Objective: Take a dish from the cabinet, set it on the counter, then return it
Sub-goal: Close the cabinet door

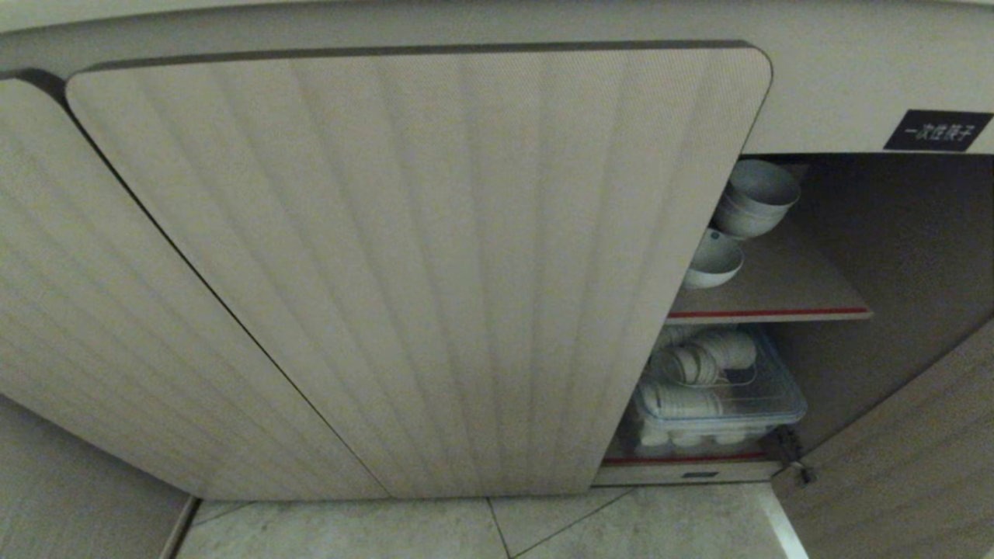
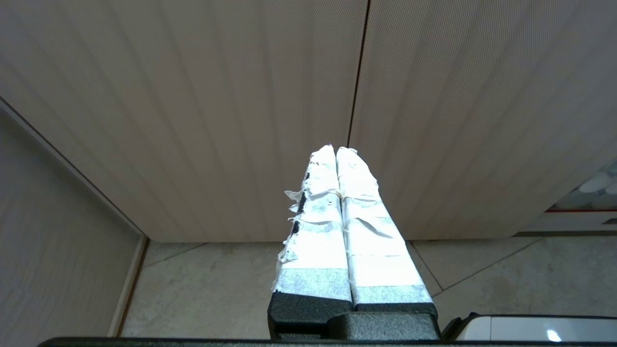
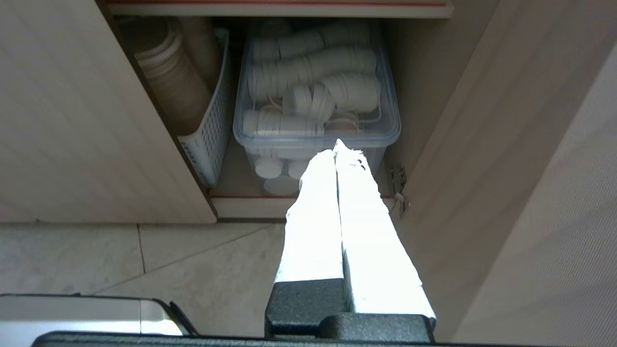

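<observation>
My right gripper (image 3: 336, 147) fills the near part of the right wrist view, its taped fingers pressed flat together with nothing between them, hanging low over the tiled floor (image 3: 144, 260) in front of the open side of the cabinet (image 1: 419, 256). My left gripper (image 2: 336, 149) is likewise pressed shut and empty, parked facing the closed fluted doors, so it is the farther arm from any bowl. The right tips point at the bottom compartment: a clear bin (image 3: 315, 130) of white lids or small cups, with a white basket (image 3: 207, 140) of stacked beige cups just beside it. That is not what I want. The dish (image 1: 713, 260) sits one level up, on the red-edged shelf (image 1: 769, 313), near its front left corner and partly hidden behind the edge of the closed door (image 1: 683, 256); a pile of bowls (image 1: 755, 198) stands just behind it, toward the back of the same shelf. So the dish lies above my right jaws and deeper in, slightly toward the door side. It is round, so no long axis matters; only the rim offers a hold. As I judge it, the task has barely begun: the right arm would need to rise to shelf level, spread its fingers, and come in clear of the door edge. The counter is not in view.
</observation>
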Robot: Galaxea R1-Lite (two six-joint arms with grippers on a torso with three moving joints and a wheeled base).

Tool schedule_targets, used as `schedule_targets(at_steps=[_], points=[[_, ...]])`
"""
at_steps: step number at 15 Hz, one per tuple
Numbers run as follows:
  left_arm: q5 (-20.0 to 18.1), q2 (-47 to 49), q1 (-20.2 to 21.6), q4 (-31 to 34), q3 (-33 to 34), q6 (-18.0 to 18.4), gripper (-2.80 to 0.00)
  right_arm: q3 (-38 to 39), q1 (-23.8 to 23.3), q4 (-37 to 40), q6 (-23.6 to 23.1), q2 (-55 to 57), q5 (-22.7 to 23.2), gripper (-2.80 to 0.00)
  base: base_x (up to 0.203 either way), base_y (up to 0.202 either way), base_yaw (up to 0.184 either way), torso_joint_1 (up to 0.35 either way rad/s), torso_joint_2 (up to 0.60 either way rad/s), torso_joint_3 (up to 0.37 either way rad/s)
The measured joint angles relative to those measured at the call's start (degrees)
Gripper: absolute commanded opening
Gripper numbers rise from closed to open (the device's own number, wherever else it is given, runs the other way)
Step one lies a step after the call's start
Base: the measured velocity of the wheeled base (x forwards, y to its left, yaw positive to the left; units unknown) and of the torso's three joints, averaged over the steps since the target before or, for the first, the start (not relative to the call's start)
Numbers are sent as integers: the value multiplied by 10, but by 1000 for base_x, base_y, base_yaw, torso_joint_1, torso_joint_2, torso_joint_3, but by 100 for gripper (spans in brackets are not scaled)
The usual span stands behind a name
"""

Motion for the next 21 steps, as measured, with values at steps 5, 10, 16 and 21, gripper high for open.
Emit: schedule_targets(at_steps=[5,10,16,21], points=[[0,0,0,0,0,0,-280,0,0,-1,29,-8,-5,-280,0,0,0,0,0,0],[0,0,0,0,0,0,-280,0,0,-1,34,-8,-7,-280,0,0,0,0,0,0],[0,0,0,0,0,0,-280,0,0,-1,35,-8,-7,-280,0,0,0,0,0,0],[0,0,0,0,0,0,-280,0,0,-1,35,-8,-7,-280,0,0,0,0,0,0]])
